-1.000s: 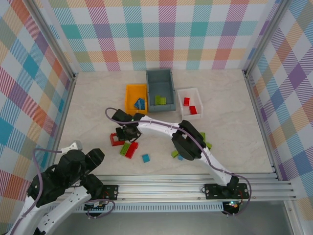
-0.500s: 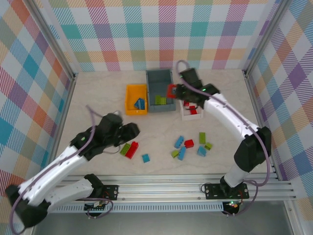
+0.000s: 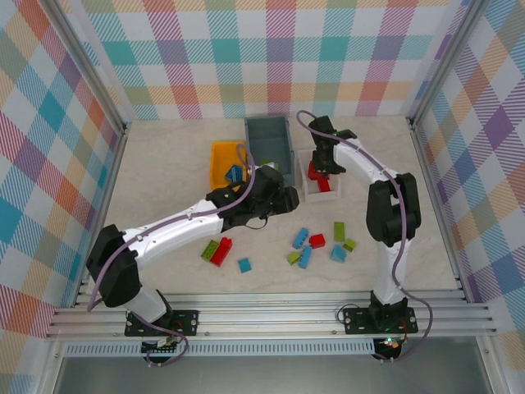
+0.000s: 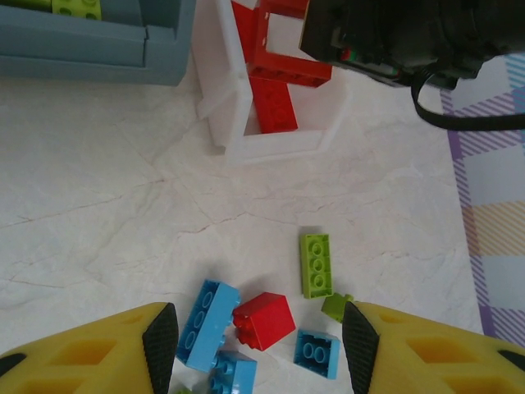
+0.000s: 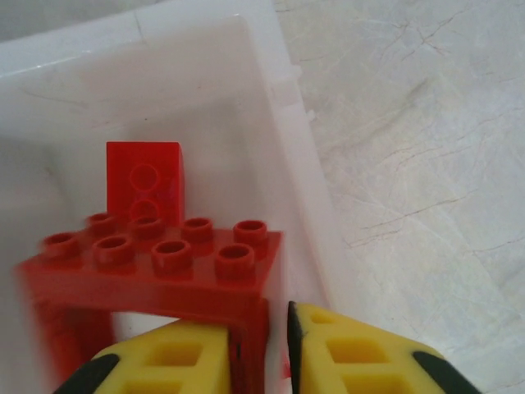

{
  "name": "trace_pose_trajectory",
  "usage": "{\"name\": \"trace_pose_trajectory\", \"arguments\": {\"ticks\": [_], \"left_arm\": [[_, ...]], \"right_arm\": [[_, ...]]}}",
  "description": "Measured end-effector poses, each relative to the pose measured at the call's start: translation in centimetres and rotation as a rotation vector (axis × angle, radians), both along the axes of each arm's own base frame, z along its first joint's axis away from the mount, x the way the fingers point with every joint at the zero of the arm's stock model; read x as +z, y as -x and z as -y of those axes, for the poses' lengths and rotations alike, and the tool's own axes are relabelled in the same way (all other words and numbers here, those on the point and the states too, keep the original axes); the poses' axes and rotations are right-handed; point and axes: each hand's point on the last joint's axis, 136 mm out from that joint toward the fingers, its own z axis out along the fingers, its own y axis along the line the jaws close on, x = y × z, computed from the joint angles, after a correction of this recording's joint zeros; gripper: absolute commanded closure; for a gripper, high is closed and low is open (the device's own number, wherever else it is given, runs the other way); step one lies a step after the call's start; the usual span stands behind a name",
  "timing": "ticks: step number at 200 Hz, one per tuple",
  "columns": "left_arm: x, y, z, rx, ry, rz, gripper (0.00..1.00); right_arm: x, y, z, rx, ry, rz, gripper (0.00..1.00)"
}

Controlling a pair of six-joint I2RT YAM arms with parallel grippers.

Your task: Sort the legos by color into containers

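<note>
My right gripper is shut on one post of the red square frame, held tilted inside the white bin above a red brick. From above, that gripper hangs over the white bin. My left gripper is open and empty above a cluster of loose legos: a red brick, a long blue brick, a small blue one and a lime brick. From above, the left gripper hovers just left of that cluster.
The grey-blue bin holds green bricks and the orange-yellow bin holds blue ones. A green brick, a red brick and a blue one lie at front left. The left arm stretches across the table's middle.
The right gripper lifted the red frame from the table and carried it right, past the grey-blue bin into the white bin. The left arm swung out right to the middle cluster.
</note>
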Motion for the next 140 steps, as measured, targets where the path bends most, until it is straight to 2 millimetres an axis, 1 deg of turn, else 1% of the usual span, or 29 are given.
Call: {"name": "trace_pose_trajectory", "arguments": {"ticks": [12,18,49,69,88,101,109,120,131,140], "left_arm": [[-0.2,0.0,0.0,0.002,-0.007,0.0,0.43],[-0.2,0.0,0.0,0.002,-0.008,0.001,0.43],[-0.2,-0.1,-0.1,0.012,-0.017,0.009,0.43],[-0.3,-0.1,-0.2,0.008,-0.024,0.011,0.43],[-0.6,0.2,-0.3,-0.005,-0.041,0.006,0.42],[-0.9,0.6,-0.2,-0.024,-0.054,-0.002,0.4],[-1.1,0.9,0.1,-0.041,-0.06,-0.005,0.39],[-1.6,1.4,0.6,-0.073,-0.07,-0.01,0.38],[-2.5,1.9,1.3,-0.111,-0.089,-0.022,0.37],[-3.7,2.5,1.9,-0.15,-0.113,-0.037,0.36]], "right_arm": [[0.2,0.0,0.0,0.003,0.005,-0.001,0.58],[0.5,-0.1,0.1,0.004,0.007,0.003,0.57],[1.2,0.0,-0.2,0.016,0.009,0.012,0.57],[2.7,0.1,-0.5,0.027,-0.003,0.04,0.56],[5.2,0.5,-0.8,0.035,-0.021,0.086,0.54],[7.7,1.0,-0.8,0.039,-0.045,0.136,0.52],[9.3,1.7,-0.7,0.043,-0.062,0.168,0.51],[11.6,3.3,-0.5,0.05,-0.095,0.214,0.47],[13.7,5.6,-0.5,0.068,-0.146,0.254,0.44],[14.9,7.6,-0.6,0.092,-0.193,0.274,0.41]]}}
